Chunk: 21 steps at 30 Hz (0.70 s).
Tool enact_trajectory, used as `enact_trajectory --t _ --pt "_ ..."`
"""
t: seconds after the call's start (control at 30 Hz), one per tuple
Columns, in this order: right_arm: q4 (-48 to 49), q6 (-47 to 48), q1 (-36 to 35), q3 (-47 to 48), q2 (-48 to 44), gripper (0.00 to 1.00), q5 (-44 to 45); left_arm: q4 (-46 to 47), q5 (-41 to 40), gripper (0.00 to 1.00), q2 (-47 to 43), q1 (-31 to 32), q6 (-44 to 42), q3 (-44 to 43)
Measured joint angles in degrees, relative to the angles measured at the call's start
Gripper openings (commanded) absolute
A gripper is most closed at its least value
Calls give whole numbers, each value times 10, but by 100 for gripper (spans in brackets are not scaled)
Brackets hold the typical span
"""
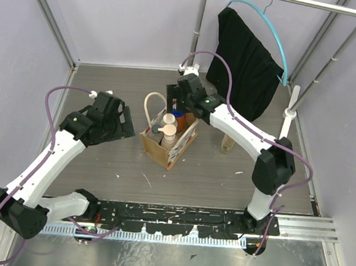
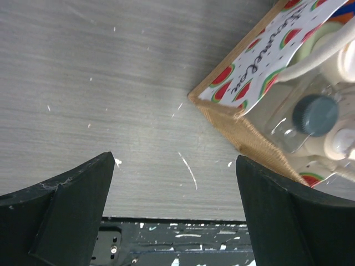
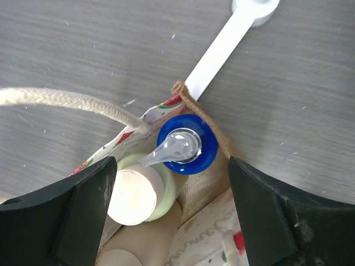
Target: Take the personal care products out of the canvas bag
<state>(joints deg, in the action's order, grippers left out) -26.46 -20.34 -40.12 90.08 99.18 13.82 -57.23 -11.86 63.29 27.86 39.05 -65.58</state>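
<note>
The canvas bag (image 1: 178, 150) stands upright at the table's middle, with watermelon-print lining and cream rope handles (image 3: 72, 102). Inside it are personal care products: an orange bottle with a blue cap (image 3: 187, 145) and clear pump, a pale bottle with a cream cap (image 3: 136, 194), and a beige bottle (image 1: 168, 132). My right gripper (image 3: 172, 172) hovers open just above the bag's far end, the blue cap below and between its fingers, not touching. My left gripper (image 2: 175, 183) is open over bare table left of the bag corner (image 2: 260, 138). A grey-capped bottle (image 2: 315, 114) shows inside.
A tan bottle (image 1: 228, 143) stands on the table right of the bag, partly under my right arm. A black garment (image 1: 245, 58) hangs on a rack at the back right. The rack's white foot (image 3: 222, 50) lies just beyond the bag.
</note>
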Motion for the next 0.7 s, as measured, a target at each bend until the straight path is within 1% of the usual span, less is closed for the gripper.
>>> enact_trajectory --t 0.17,0.33,0.43,0.7 --pt "-43 -10 0 41 57 84 -31 5 -12 98 43 0 -20 -60" --pt "-58 -18 0 55 75 77 -32 20 -5 98 61 0 -33 -80" --pt "-58 -26 0 62 89 76 -32 26 7 98 69 0 -35 -84" --pt "-71 -39 2 91 127 78 2 56 51 98 96 0 -37 -87"
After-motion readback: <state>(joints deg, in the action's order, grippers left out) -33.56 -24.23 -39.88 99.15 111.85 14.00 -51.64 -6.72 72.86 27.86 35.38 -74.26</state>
